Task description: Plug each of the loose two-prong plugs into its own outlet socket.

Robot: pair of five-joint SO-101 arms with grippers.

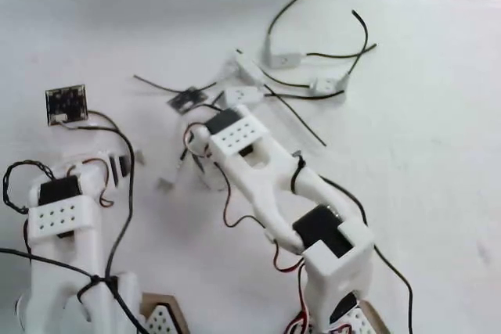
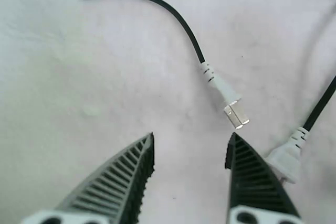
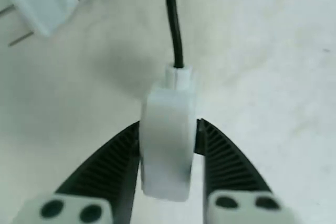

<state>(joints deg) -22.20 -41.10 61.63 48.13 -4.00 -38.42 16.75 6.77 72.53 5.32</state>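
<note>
Left claw (image 2: 191, 137) spread wide, nothing between fingers, over bench (image 2: 79, 77). Loose two-prong plug (image 2: 231, 107) lies just beyond fingertips, prongs toward claw. Second plug (image 2: 287, 158) just beside one finger. Right claw (image 3: 169, 124) clamped on white socket (image 3: 167, 145), its black cord (image 3: 173, 24) leading away. Third plug (image 3: 42, 6) near, apart. Cable cluster (image 1: 321, 84) toward far part of bench, one wire reaching far bench edge.
</note>
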